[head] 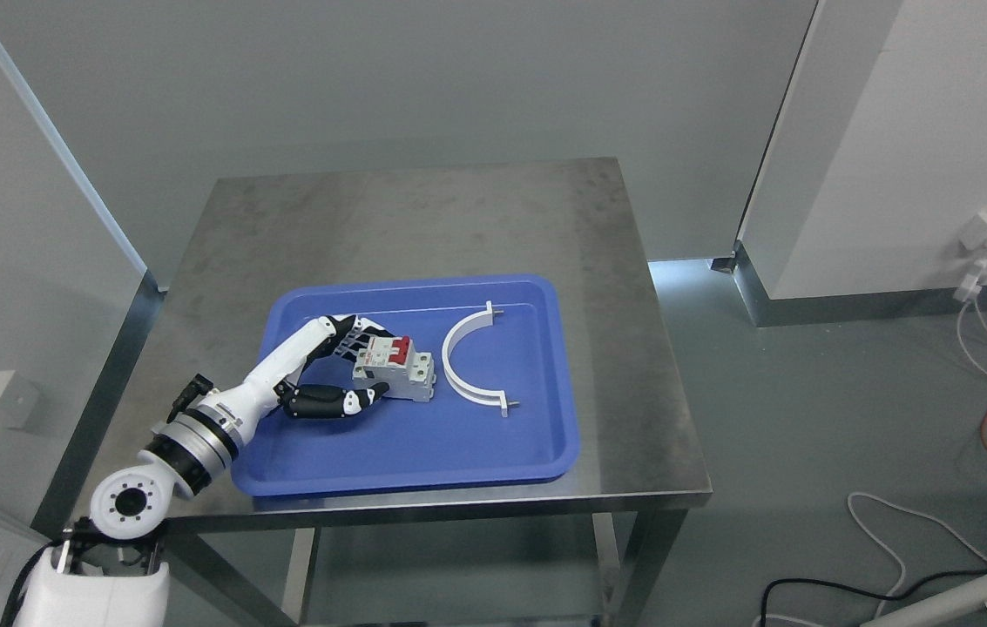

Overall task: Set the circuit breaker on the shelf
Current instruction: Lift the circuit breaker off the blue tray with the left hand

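Grey circuit breaker (395, 369) with red switches lies in the blue tray (423, 453).

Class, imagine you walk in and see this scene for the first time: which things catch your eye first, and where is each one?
The bright blue tray stands out first, sitting on the near half of the steel table. Inside it, the robot's left hand reaches in from the lower left, fingers curled around a grey circuit breaker with red switches. Just right of the breaker lies a white curved bracket, also in the tray.
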You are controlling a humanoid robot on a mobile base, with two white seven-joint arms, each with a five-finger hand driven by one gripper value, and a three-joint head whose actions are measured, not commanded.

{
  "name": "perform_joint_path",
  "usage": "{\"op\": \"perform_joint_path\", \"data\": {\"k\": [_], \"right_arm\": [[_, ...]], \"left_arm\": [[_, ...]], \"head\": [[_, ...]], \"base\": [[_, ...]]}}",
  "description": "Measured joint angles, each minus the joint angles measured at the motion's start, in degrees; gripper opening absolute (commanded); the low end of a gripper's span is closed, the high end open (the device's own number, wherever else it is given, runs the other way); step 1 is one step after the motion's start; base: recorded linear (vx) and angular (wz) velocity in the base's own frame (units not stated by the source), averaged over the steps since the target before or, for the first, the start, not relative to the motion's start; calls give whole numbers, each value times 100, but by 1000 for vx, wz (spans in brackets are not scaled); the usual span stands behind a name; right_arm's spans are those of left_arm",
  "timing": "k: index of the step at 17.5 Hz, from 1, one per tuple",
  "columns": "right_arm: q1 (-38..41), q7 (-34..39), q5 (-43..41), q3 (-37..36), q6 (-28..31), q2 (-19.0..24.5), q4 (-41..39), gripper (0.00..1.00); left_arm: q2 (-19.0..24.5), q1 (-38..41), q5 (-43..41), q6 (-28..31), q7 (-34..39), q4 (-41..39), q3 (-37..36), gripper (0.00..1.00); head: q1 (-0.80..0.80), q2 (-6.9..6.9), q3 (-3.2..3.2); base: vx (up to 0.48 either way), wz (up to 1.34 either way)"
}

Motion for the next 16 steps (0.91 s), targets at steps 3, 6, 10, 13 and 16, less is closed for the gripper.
{"op": "perform_joint_path", "data": {"k": [3,6,10,13,16], "right_arm": [[0,-7,0,0,0,0,0,100],[0,-11,0,0,0,0,0,100],[-1,-13,0,0,0,0,0,100],[-2,-16,0,0,-1,0,0,100],[-2,-16,0,0,-5,0,0,100]], "left_arm": [[-164,-80,35,-137,-4,40,191,2],[-450,-446,273,-165,167,66,670,6],[-710,-701,886,-274,1530,89,1235,11],[-852,-629,1184,-955,2391,95,1514,11],[-953,-424,1331,-1350,2637,61,1673,10]], "head": [[0,0,0],[0,0,0],[0,0,0],[0,0,0],[0,0,0]], "base": [[0,0],[0,-3],[-12,-17],[-47,-38],[-147,-36]]}}
